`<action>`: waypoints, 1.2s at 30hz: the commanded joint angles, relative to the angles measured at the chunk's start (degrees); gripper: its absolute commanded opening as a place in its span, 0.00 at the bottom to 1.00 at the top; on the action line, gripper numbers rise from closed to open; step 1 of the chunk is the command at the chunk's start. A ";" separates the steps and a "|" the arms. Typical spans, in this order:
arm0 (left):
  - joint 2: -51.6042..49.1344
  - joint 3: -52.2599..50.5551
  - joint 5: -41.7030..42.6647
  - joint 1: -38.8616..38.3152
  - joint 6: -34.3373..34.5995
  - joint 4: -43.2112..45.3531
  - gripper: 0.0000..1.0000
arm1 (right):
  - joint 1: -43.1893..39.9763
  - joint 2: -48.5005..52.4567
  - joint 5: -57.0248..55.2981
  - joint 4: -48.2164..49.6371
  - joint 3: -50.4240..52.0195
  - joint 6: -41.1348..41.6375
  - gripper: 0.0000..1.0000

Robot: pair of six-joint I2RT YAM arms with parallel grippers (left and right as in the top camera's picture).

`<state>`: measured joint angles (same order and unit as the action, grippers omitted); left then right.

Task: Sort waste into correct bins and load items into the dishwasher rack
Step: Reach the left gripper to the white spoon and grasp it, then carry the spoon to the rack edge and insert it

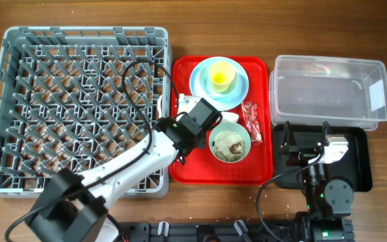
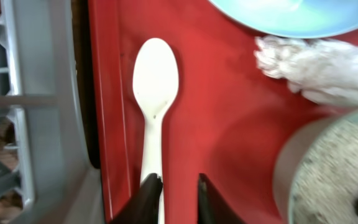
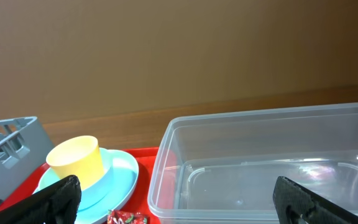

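Note:
A white plastic spoon (image 2: 155,81) lies along the left edge of the red tray (image 2: 229,137), bowl end away from me. My left gripper (image 2: 178,199) hovers low over its handle with the jaws a narrow gap apart. The left finger covers the handle and red tray shows in the gap. A crumpled napkin (image 2: 316,68) lies beside the light blue plate (image 1: 203,87), which carries the yellow cup (image 1: 222,75). The green bowl (image 1: 230,143) holds rice-like scraps. A red wrapper (image 1: 252,121) lies on the tray's right side. My right gripper (image 3: 176,190) is wide open and holds nothing.
The grey dishwasher rack (image 1: 19,40) fills the left of the table, its wall (image 2: 36,93) right beside the spoon. The clear tub (image 1: 328,91) stands at the back right. The black tray (image 1: 361,161) lies in front of it, under my right arm.

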<state>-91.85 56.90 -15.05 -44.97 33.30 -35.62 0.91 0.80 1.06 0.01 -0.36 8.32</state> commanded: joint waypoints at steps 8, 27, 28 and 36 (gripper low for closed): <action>-6.91 -0.87 -7.56 -0.24 0.17 4.81 0.24 | -0.28 -0.26 -0.55 0.33 0.07 0.70 1.00; -13.35 -0.33 -1.05 -0.28 0.17 9.73 0.04 | -0.28 -0.26 -0.52 0.33 0.07 0.68 1.00; -13.22 -0.24 -1.05 -0.28 0.17 9.75 0.04 | -0.28 -0.26 -0.52 0.33 0.07 0.68 1.00; -2.97 2.10 -4.96 -0.24 -1.79 7.65 0.04 | -0.28 -0.26 -0.52 0.33 0.07 0.70 1.00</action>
<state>-101.80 57.17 -17.23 -45.01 32.88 -27.24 0.91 0.80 1.06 0.01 -0.36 8.32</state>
